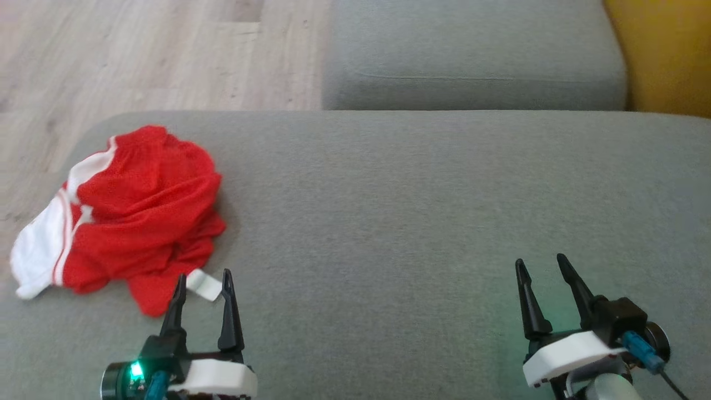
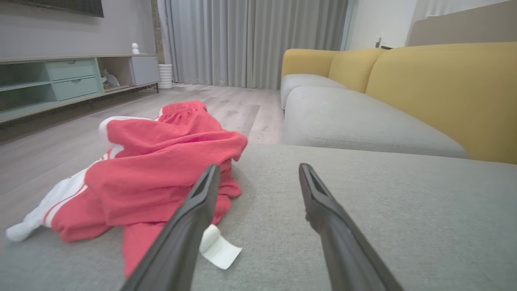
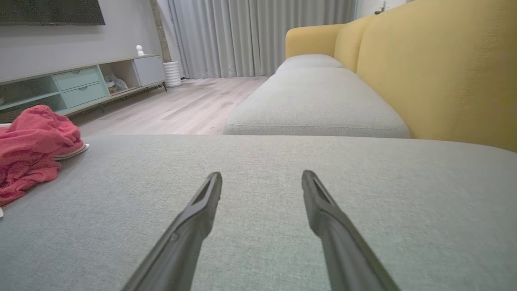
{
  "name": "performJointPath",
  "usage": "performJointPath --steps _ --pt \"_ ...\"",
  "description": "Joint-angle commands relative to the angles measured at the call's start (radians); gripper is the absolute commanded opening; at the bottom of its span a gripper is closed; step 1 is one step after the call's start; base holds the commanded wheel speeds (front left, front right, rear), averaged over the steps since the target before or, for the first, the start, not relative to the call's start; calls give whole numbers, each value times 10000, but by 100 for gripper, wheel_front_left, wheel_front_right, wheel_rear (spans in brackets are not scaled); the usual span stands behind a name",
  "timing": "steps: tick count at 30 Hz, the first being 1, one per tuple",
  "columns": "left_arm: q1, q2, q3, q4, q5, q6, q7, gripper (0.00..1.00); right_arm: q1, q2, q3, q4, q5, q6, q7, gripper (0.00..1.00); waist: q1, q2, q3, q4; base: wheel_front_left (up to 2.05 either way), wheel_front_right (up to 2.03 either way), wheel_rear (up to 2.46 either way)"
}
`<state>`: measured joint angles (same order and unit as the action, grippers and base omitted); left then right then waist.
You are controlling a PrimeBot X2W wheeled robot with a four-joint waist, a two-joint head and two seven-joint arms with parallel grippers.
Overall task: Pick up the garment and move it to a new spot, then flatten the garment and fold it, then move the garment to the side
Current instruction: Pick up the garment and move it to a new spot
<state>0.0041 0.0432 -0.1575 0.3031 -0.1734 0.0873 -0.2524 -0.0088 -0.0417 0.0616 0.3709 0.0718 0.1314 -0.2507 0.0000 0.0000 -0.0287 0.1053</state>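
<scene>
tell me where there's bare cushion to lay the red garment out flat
Bare: the grey cushion from the red garment across to its right side, including between the left end effector and right end effector; also the far cushion beyond the seam. Crowded: the left edge, where the garment lies bunched.

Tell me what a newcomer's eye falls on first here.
A crumpled red mesh garment with white side panels lies at the left end of the grey fabric cushion. A mustard-yellow sofa backrest rises at the far right. Two pairs of long dark jaws stand open at the cushion's near side, the left pair beside the garment.
</scene>
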Motion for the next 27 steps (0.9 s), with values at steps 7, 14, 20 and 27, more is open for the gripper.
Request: performJointPath --steps 7,14,20,27 --pt "-298 70 293 -385 154 335 -93 100 -349 -85 219 -295 11 -7 -111 100 0 0 115 1493 0 0 0" --pt "-111 70 460 -565 263 534 -93 100 -178 -85 217 -343 113 -7 -111 100 0 0 38 2864 0 0 0" --pt "-120 70 671 -741 301 615 -93 100 -184 -85 271 -361 85 -7 -111 100 0 0 190 3640 0 0 0" --pt "-813 213 1237 -1481 883 409 -93 100 -142 -85 32 -336 -15 -7 -111 100 0 0 522 4126 0 0 0"
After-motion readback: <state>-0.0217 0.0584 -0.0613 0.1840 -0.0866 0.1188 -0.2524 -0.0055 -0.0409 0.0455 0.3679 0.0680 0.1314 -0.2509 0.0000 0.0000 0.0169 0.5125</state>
